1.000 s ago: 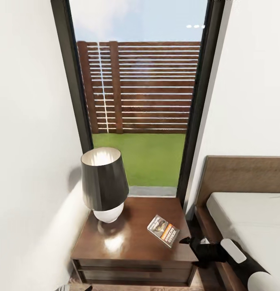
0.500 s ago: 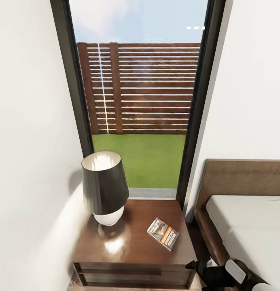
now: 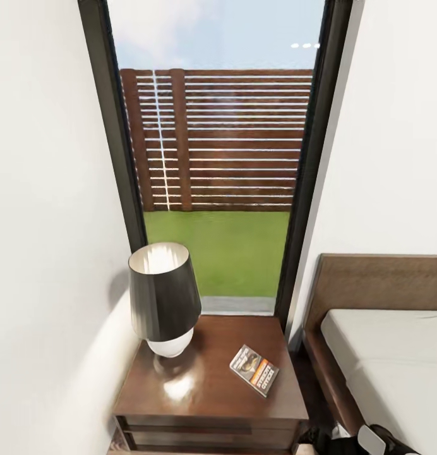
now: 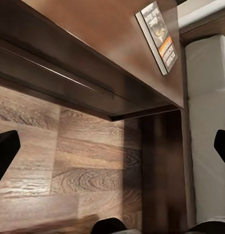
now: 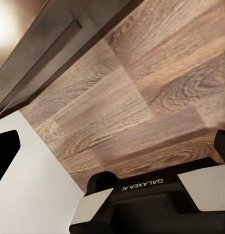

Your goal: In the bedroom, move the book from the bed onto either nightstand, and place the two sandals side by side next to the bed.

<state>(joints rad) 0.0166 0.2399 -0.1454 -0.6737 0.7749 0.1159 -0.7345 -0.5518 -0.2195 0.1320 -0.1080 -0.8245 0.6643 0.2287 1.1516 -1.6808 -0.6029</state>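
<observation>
Now the right tool has dropped below the nightstand top

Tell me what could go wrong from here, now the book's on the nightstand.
1. The book lies near the nightstand's bed-side front corner; a careless arm swing could knock it off.
2. The lamp shares that top and could be bumped.
3. The right gripper sits low in front of the nightstand; turning the base here may catch it.
</observation>
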